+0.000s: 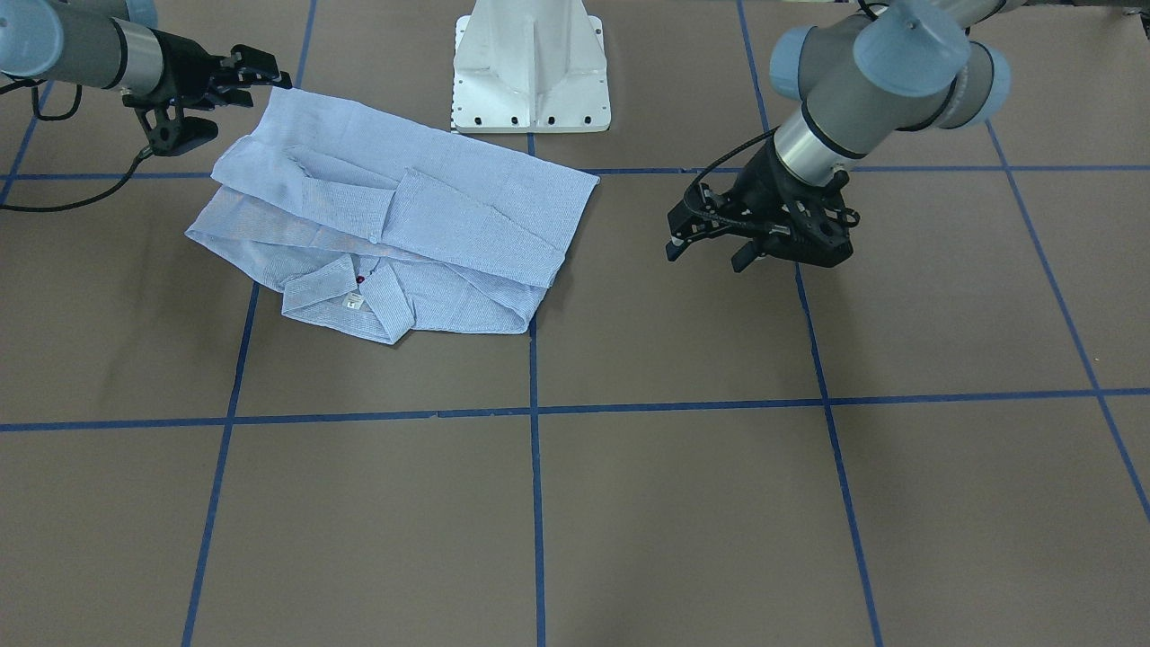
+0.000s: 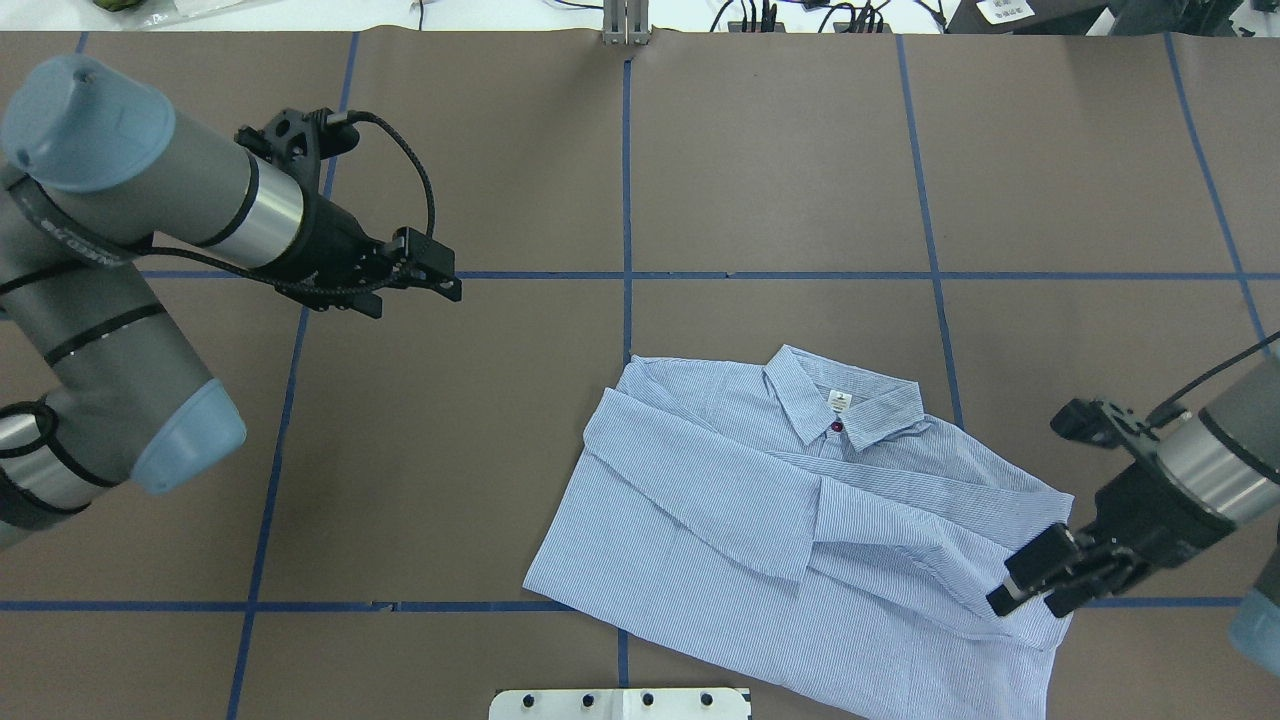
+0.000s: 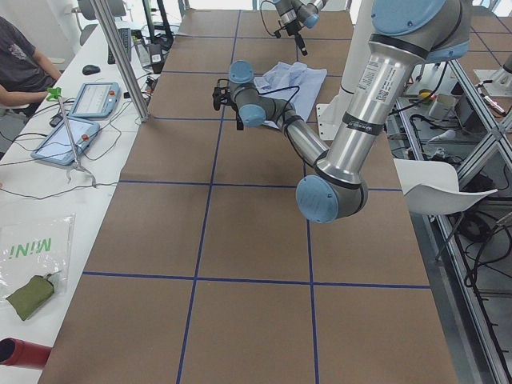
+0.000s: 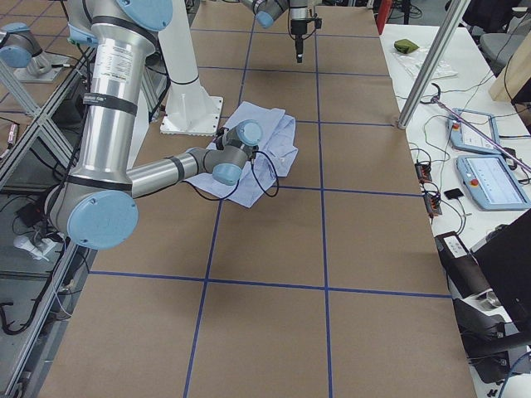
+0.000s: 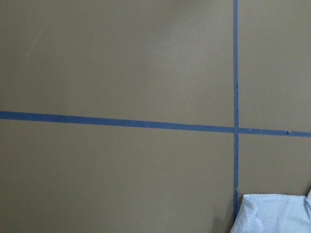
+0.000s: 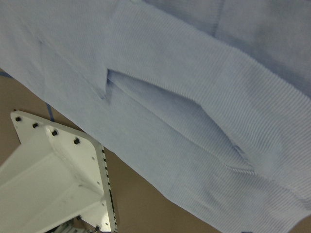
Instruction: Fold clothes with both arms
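The light blue striped shirt lies flat on the brown table with its sleeves folded across the body and its collar toward the far side. My right gripper hovers at the shirt's lower right corner, and its fingers look open with no cloth between them. The right wrist view is mostly filled with folded shirt fabric. My left gripper is open over bare table, well clear of the shirt. Only a corner of the shirt shows in the left wrist view.
The white pedestal base stands just behind the shirt's hem. Blue tape lines divide the brown table surface into squares. Tablets and cables sit on a side bench beyond the table, with a seated person there.
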Tool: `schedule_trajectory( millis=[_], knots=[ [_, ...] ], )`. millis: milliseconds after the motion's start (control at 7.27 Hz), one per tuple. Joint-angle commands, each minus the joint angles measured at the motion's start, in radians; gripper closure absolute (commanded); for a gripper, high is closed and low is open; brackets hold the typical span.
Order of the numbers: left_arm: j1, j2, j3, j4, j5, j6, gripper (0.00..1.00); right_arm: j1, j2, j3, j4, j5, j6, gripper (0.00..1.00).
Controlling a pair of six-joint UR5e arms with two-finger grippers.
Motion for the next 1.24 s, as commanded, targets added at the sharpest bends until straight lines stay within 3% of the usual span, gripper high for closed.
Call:
schedule_trajectory(
  millis=[0, 413, 550, 825, 1100],
  knots=[
    [0.173, 0.016, -0.056, 0.001, 0.066, -0.168, 0.0, 0.176, 0.112, 0.002, 0.001, -0.008, 0.0, 0.0],
    [0.411, 0.018, -0.061, 0.006, 0.217, -0.445, 0.01, 0.307, 0.16, 0.002, 0.001, -0.01, -0.006, 0.0],
    [0.456, 0.01, -0.055, 0.052, 0.223, -0.489, 0.05, 0.311, 0.161, 0.002, 0.001, -0.017, -0.006, 0.0],
    [0.483, 0.004, -0.04, 0.109, 0.261, -0.5, 0.14, 0.312, 0.162, 0.004, -0.001, -0.033, -0.006, 0.0],
    [0.487, -0.019, 0.007, 0.109, 0.28, -0.502, 0.14, 0.312, 0.161, 0.004, -0.002, -0.033, -0.006, 0.0]
  ],
)
